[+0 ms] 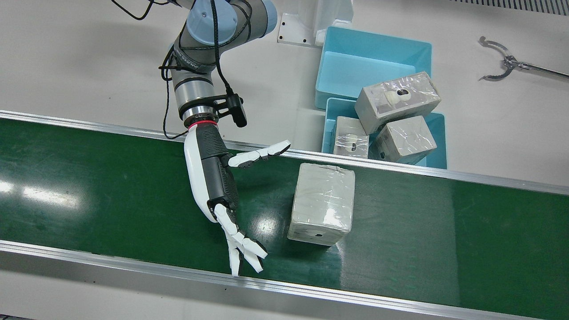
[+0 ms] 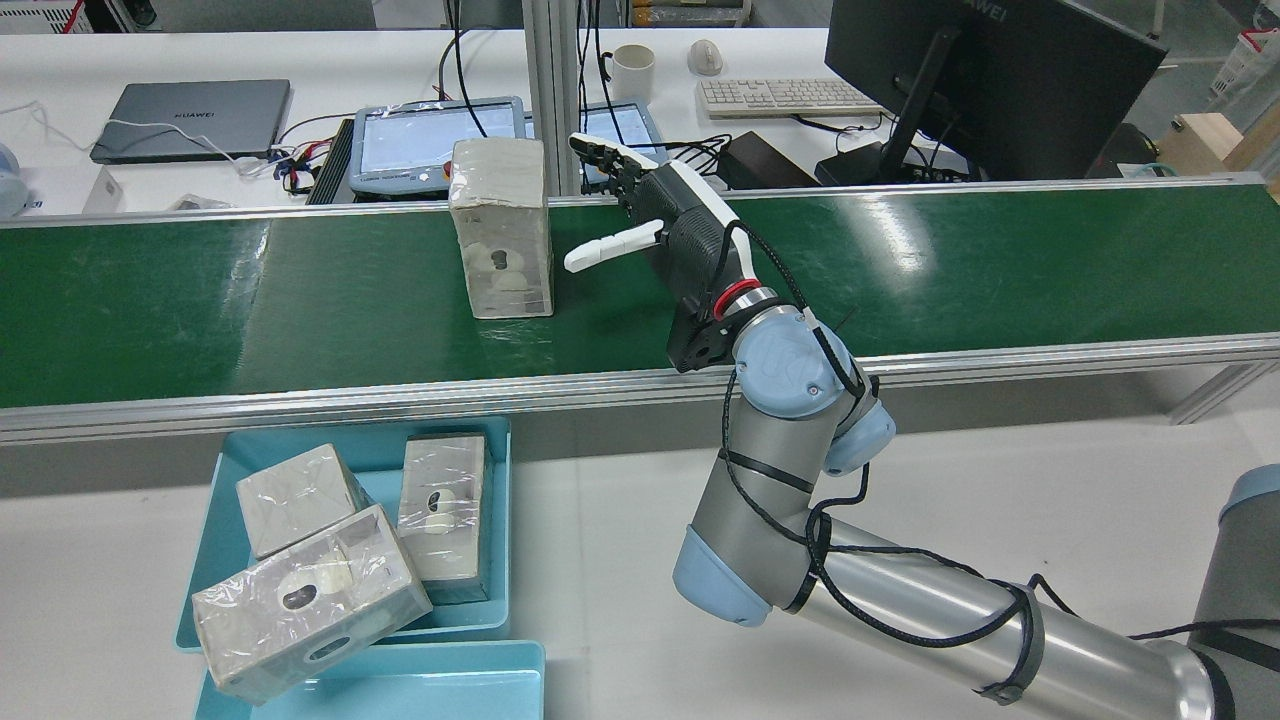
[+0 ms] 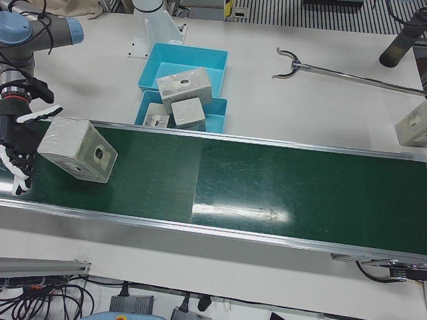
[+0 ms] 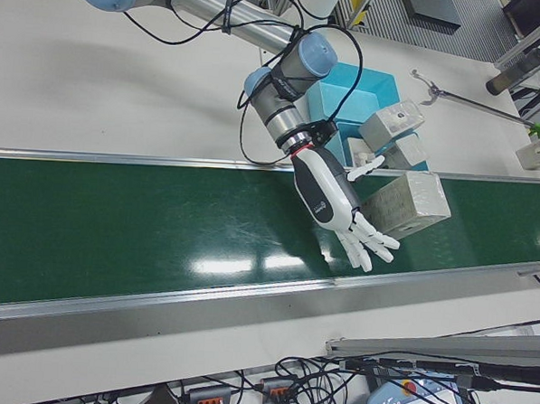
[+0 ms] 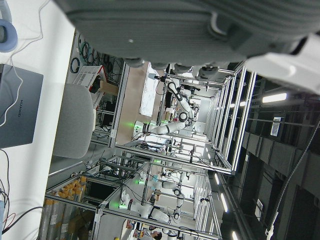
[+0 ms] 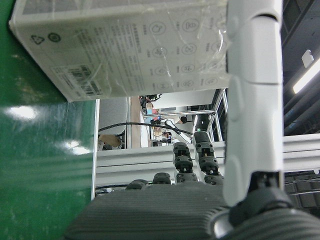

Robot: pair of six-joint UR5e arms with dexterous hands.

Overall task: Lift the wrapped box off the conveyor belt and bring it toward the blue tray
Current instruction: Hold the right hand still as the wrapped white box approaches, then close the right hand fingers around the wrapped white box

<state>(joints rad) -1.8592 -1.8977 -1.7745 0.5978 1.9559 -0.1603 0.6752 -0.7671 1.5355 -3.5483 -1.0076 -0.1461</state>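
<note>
Plastic-wrapped box (image 1: pixel 322 203) on the green belt (image 1: pixel 89 186) — at its nine o'clock we see the right hand (image 1: pixel 218 186), fingers spread, apart from it.

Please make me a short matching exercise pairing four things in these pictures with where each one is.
Things:
1. wrapped box
2. right robot hand
3. three wrapped boxes
4. grabber tool

Places:
A. in the blue tray
B. standing on the green conveyor belt
C. on the white table, beyond the trays
D. open above the belt, beside the box, not touching it

Pairs: 1-B, 2-D, 3-A, 4-C
</note>
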